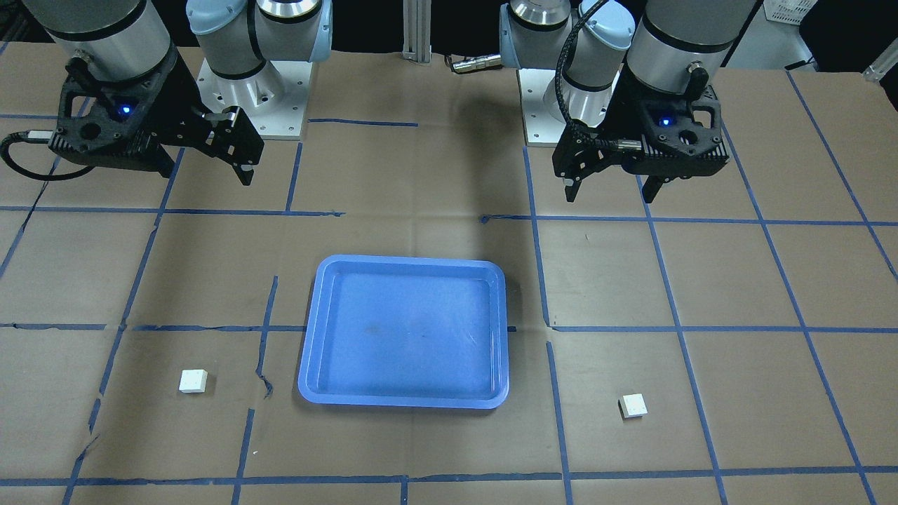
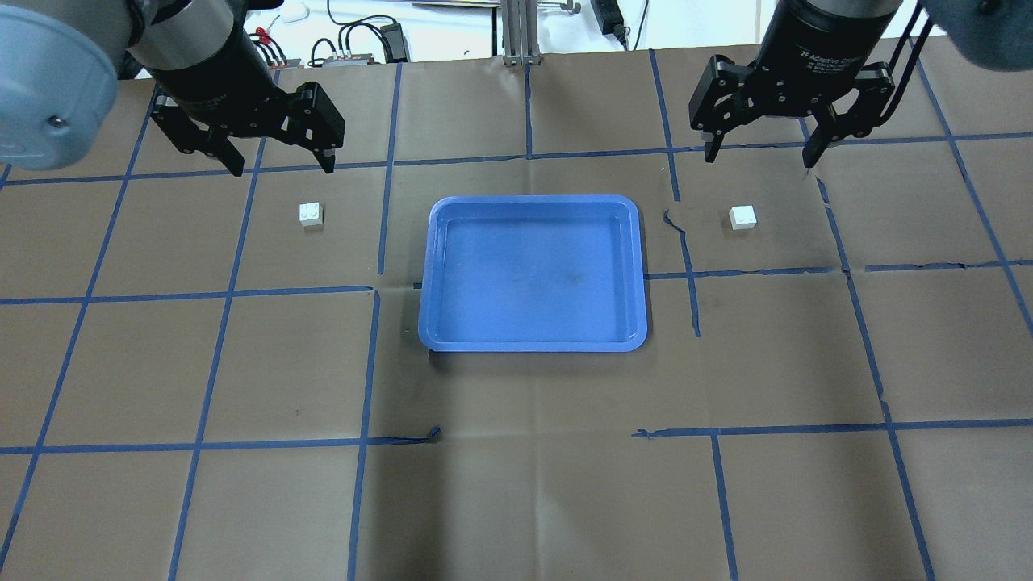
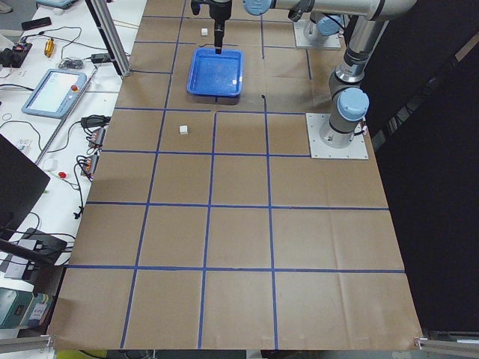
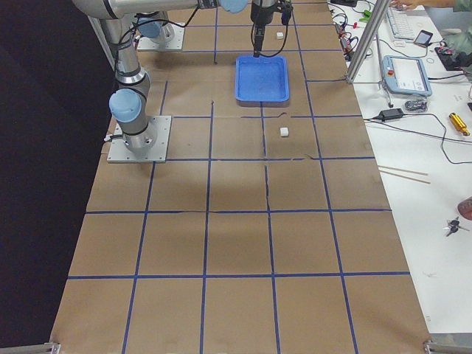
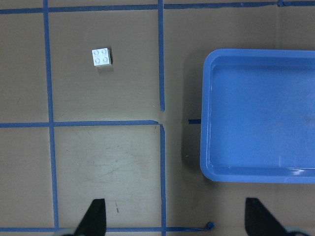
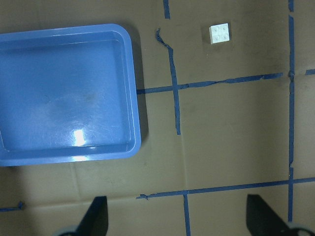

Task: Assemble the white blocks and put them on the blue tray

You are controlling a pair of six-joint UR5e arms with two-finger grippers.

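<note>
The blue tray [image 2: 533,274] lies empty at the table's middle and also shows in the front view [image 1: 403,330]. One white block [image 2: 311,214] sits studs up on the paper left of the tray, below my left gripper [image 2: 281,167], which is open and empty above the table. The left wrist view shows this block [image 5: 102,57] and the tray [image 5: 261,115]. The other white block [image 2: 743,217] lies right of the tray, below my open, empty right gripper [image 2: 759,160]. It shows studs up in the right wrist view [image 6: 220,33].
Brown paper with a blue tape grid covers the table [image 2: 516,484]. The arm bases [image 1: 252,91] stand at the robot's edge. Cables and a teach pendant [image 3: 54,91] lie on the side bench beyond the far edge.
</note>
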